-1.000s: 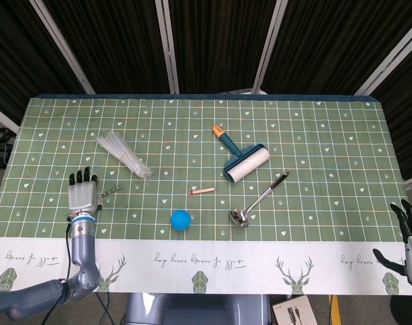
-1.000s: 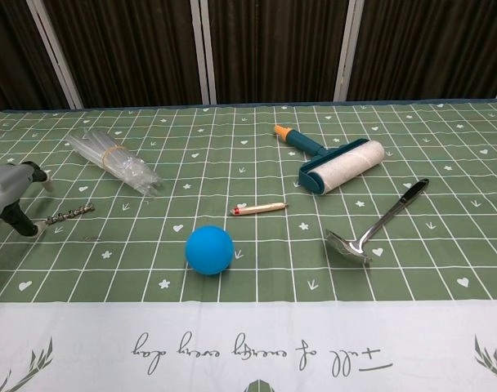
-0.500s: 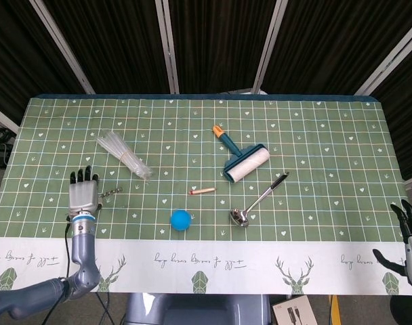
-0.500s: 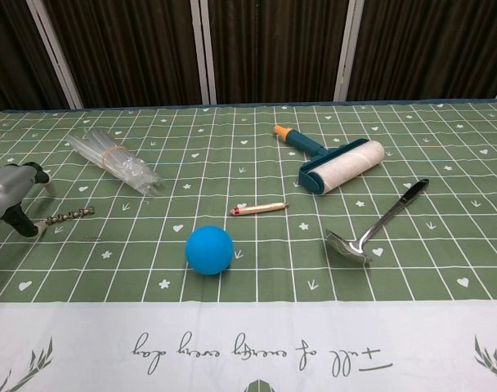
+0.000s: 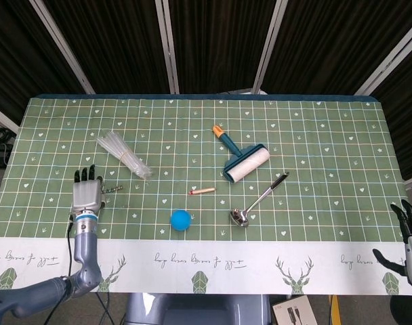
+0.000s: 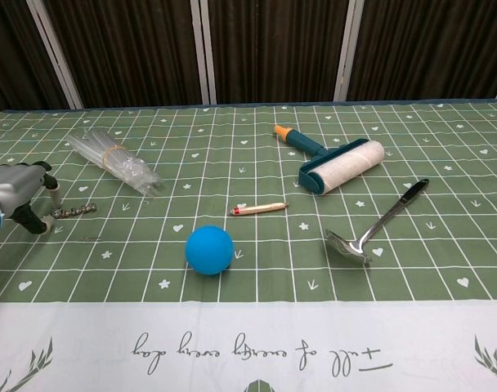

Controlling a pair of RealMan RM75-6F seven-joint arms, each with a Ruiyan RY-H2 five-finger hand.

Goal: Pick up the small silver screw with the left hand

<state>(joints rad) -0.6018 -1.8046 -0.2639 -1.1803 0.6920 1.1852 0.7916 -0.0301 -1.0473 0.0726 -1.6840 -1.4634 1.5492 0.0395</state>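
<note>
The small silver screw [image 5: 113,189] lies on the green checked tablecloth at the left, also visible in the chest view as the screw [image 6: 73,211]. My left hand [image 5: 87,193] sits just left of it, palm down, fingers apart. In the chest view the left hand [image 6: 16,197] has its fingertips [image 6: 56,193] right by the screw's near end, one above it and one below; I cannot tell whether they touch it. The screw still rests on the cloth. My right hand [image 5: 408,242] hangs off the table's front right corner, fingers spread and holding nothing.
A bundle of clear plastic tubes [image 6: 114,159] lies behind the screw. A blue ball [image 6: 209,249] sits to its right, then a small wooden stick [image 6: 258,208], a lint roller [image 6: 334,164] and a metal ladle [image 6: 373,226].
My left hand has crept forward and to the right, bringing its fingertips to the screw's near end. The right hand has not moved.
</note>
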